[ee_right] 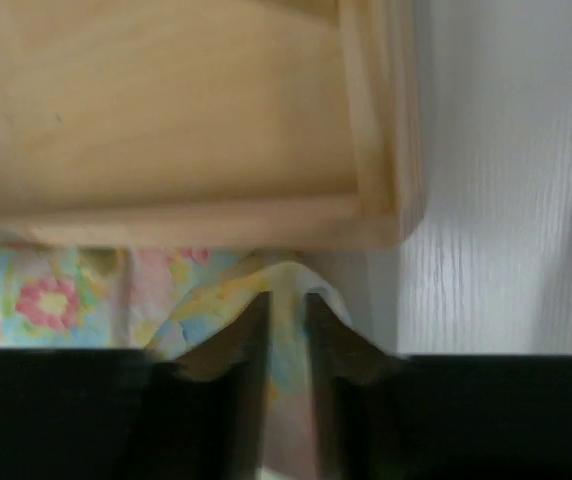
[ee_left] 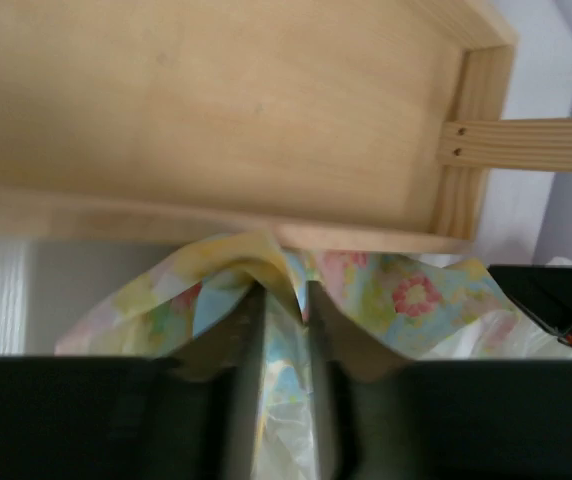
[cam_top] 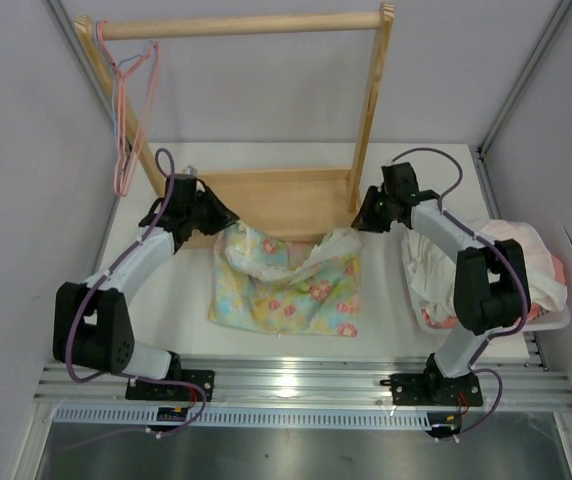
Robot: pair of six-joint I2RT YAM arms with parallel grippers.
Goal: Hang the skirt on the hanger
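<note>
A white table (cam_top: pixel 381 300) is carrying everything. A wooden clothes rack (cam_top: pixel 241 25) is standing at its far side, with its flat base tray (cam_top: pixel 286 200) facing the arms. The left arm (cam_top: pixel 136 260) and the right arm (cam_top: pixel 466 250) are both reaching forward to the near edge of that tray.

The skirt (cam_top: pixel 286 290) is lying mostly flat on the table between them, just in front of the tray. Its far edge is rumpled and its two far corners are rising toward the grippers. A white basket (cam_top: pixel 551 322) heaped with white and pink clothes (cam_top: pixel 526 250) is sitting at the right, under the right arm.

The hanger (cam_top: pixel 122 165) is hanging from the left end of the rack's top rail, well apart from the skirt.

The left gripper (ee_left: pixel 284 300) is standing at the skirt's far left corner, its jaws narrowly apart with a peaked fold of cloth between them. The right gripper (ee_right: pixel 286 300) is doing likewise at the far right corner. Whether either is actually pinching the cloth cannot be told.
</note>
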